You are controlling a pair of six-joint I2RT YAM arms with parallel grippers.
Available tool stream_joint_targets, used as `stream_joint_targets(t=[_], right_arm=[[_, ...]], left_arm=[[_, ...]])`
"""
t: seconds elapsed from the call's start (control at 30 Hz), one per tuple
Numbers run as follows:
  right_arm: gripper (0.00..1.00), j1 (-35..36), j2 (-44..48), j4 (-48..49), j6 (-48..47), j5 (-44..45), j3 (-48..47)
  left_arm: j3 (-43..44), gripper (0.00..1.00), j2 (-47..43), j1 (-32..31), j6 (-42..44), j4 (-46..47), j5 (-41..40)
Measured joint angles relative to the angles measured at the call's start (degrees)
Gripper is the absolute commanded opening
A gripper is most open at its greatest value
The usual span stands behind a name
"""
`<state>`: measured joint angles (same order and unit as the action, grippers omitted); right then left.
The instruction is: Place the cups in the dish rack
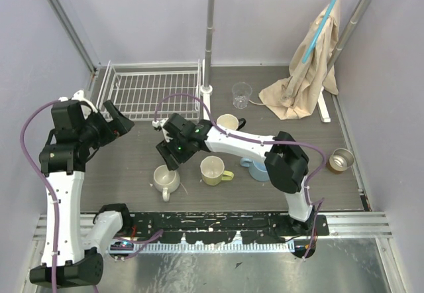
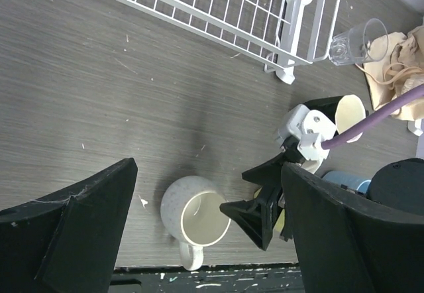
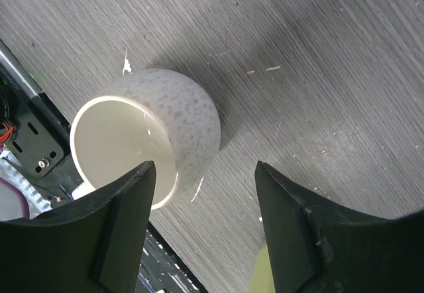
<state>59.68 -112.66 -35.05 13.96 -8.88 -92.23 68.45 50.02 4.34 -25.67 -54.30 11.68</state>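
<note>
The right hand [image 1: 167, 154], fingers apart, hovers over the cream-white mug [image 1: 165, 178] near the tabletop's [image 1: 126, 167] near edge. The left hand [image 1: 124, 124], also apart, is beside the dish rack [image 1: 147, 89].

Soft, even overhead light washes the counter [image 1: 132, 164]; a faint shadow lies beside the cream mug [image 3: 182, 111]. The right fingers [image 3: 119, 230] are slightly blurred.
</note>
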Motion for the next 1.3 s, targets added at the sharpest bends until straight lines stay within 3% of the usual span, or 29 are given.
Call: stream_joint_targets(t=[0.33,0.43,0.77,0.97,1.1,1.3], right_arm=[[0.65,-0.04,-3.8,2.25,1.05,-0.59,0.04],[0.6,0.02,-4.44,2.69,1.29,-0.87,0.39],[0.01,0.68,-6.14,5.18,1.55,-0.63,1.9],[0.01,0.04,-5.6,7.5,1.86,-0.83,3.74],[0.01,-1.55,-1.53,8.39,2.78,-0.83,8.87],[0.01,-9.14,7.89,6.97,4.61,-0.35,11.61]], left_arm=[[0.0,0.98,0.11,0.0,-1.55,-2.01,-0.13],[0.17,0.98,0.59,0.0,-1.7,-2.89,-0.28],[1.33,0.98,2.75,0.0,-2.47,-4.57,0.5],[1.55,0.99,3.54,0.0,-3.13,-5.46,3.26],[2.69,0.95,4.55,0.0,-3.72,-6.05,6.8],[4.55,0.99,5.22,0.0,-6.86,-6.05,16.11]])
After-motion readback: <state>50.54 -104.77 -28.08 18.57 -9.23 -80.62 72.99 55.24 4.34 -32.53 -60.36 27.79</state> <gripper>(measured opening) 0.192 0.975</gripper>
